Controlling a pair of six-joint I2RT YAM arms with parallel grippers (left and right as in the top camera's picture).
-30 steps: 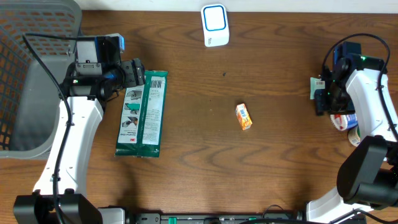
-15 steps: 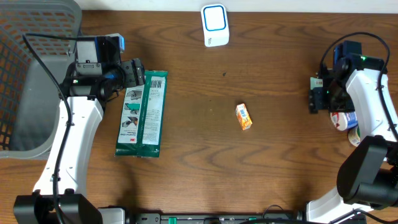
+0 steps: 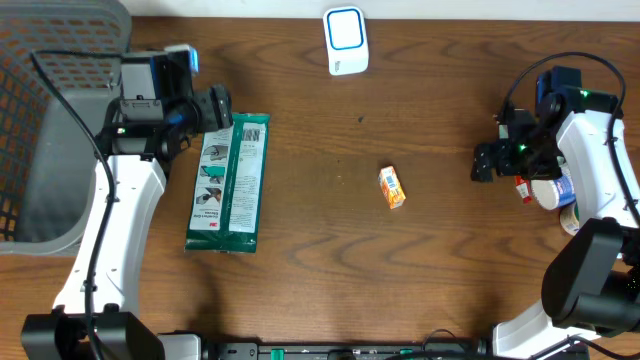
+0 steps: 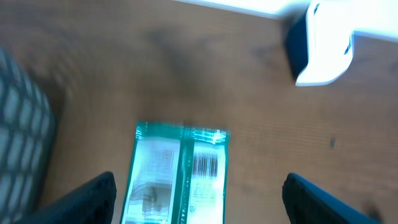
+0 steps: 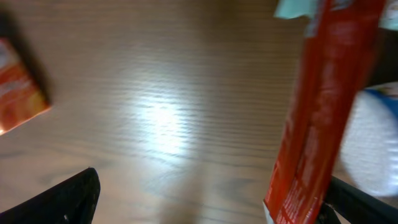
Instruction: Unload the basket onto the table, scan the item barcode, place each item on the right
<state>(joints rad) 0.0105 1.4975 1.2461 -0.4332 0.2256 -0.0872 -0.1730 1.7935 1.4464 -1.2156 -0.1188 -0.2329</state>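
- We see the green packet (image 3: 229, 182) lying flat on the counter (image 3: 330, 270) at its left side, beside the basket (image 3: 35, 70).
- Its long axis runs from the far edge toward the near edge, with the far end leaning slightly right.
- The barcode (image 4: 206, 165) sits at that far end, facing up, on the side nearer the scanner (image 3: 346, 40).
- The left gripper (image 3: 221, 108) hangs over the packet's far end, its fingers wide apart and holding nothing.
- The right gripper (image 3: 486, 160) is spread wide too. In its wrist view a red tube (image 5: 323, 106) runs lengthwise just inside one finger, but we cannot tell if they touch.
- A small orange box (image 3: 392, 187) lies mid-counter, well apart from both grippers.
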